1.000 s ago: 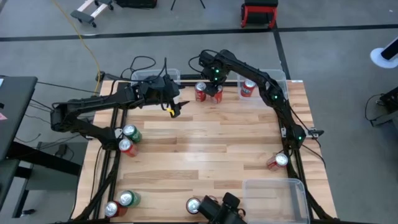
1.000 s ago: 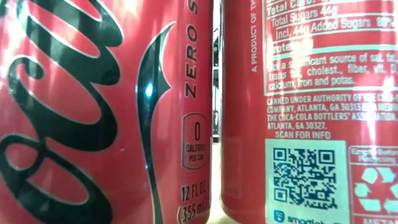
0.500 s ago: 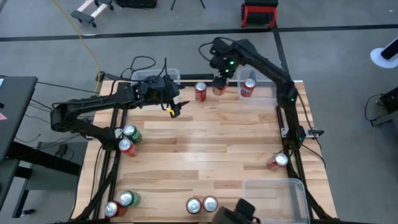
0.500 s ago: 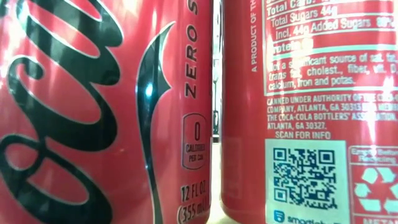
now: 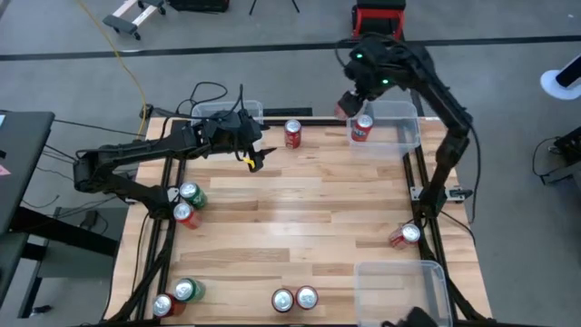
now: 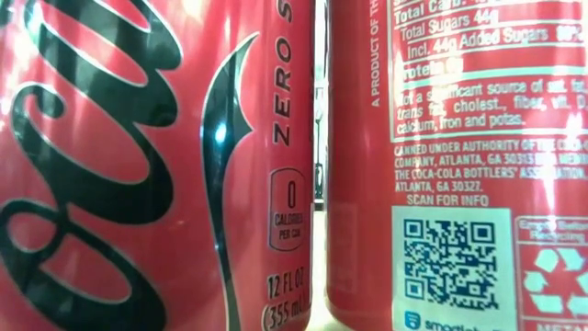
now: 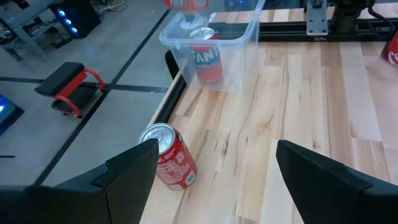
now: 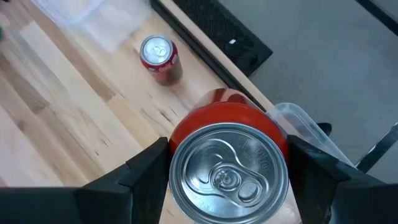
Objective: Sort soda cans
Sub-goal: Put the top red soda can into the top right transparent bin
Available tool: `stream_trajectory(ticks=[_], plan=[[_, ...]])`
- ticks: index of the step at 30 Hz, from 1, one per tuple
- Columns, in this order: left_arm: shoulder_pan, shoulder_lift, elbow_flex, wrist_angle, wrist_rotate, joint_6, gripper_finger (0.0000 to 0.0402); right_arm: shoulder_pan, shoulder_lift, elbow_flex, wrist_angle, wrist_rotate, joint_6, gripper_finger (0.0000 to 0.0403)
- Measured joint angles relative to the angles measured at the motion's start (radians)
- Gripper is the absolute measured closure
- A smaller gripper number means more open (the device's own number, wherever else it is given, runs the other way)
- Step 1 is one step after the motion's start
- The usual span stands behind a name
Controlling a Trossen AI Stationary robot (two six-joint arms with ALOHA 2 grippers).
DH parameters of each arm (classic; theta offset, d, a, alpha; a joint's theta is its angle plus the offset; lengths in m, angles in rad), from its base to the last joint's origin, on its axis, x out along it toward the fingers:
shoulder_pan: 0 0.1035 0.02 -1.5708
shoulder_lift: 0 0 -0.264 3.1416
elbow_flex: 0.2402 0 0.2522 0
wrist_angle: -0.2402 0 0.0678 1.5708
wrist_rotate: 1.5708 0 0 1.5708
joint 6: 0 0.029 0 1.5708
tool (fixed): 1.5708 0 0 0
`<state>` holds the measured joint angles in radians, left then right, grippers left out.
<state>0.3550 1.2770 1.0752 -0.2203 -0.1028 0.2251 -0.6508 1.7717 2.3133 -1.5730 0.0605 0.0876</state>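
red soda can [image 8: 227,163] gripped in right gripper [image 8: 227,165] jaws, held above the far clear bin's [image 5: 406,116] edge. step: carry to bin; next, centre over it and release beside the fanta can [image 7: 206,55]. left gripper [image 7: 214,171] open, idle at far-left tabletop [image 5: 300,209]. low view blocked by two cans.

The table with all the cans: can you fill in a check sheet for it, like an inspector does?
Surface: wooden table, bare in the middle.
Job's things: soda cans along the edges; one stands in the far bin.
Clutter: a near bin.
Grippers: right gripper holds a red can by the far bin; left gripper open, empty, at the far left.
Cables: black cables behind the table.
Surroundings: grey floor, red stool.
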Motion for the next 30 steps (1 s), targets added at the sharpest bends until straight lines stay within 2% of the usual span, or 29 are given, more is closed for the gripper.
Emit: stream_trajectory(ticks=[4, 10, 14, 23, 30], plan=[[-0.002, 0.000, 0.000, -0.003, 0.000, -0.008, 0.0079, -0.032, -0.072, -0.089, 0.002, 0.022, 0.023, 0.0129], [-0.014, 0.000, 0.000, -0.006, 0.000, -0.013, 0.0079, -0.081, -0.175, -0.318, 0.003, 0.033, 0.047, 0.0129], [-0.015, 0.000, 0.000, 0.002, 0.000, -0.011, 0.0079, -0.092, -0.220, -0.454, 0.071, 0.024, 0.054, 0.0129], [-0.015, 0.000, 0.000, 0.008, 0.000, -0.010, 0.0079, -0.133, -0.248, -0.678, 0.165, 0.013, 0.054, 0.0129], [-0.015, 0.000, 0.000, 0.008, 0.000, -0.005, 0.0079, -0.162, -0.247, -0.785, 0.277, -0.068, 0.043, 0.0129]])
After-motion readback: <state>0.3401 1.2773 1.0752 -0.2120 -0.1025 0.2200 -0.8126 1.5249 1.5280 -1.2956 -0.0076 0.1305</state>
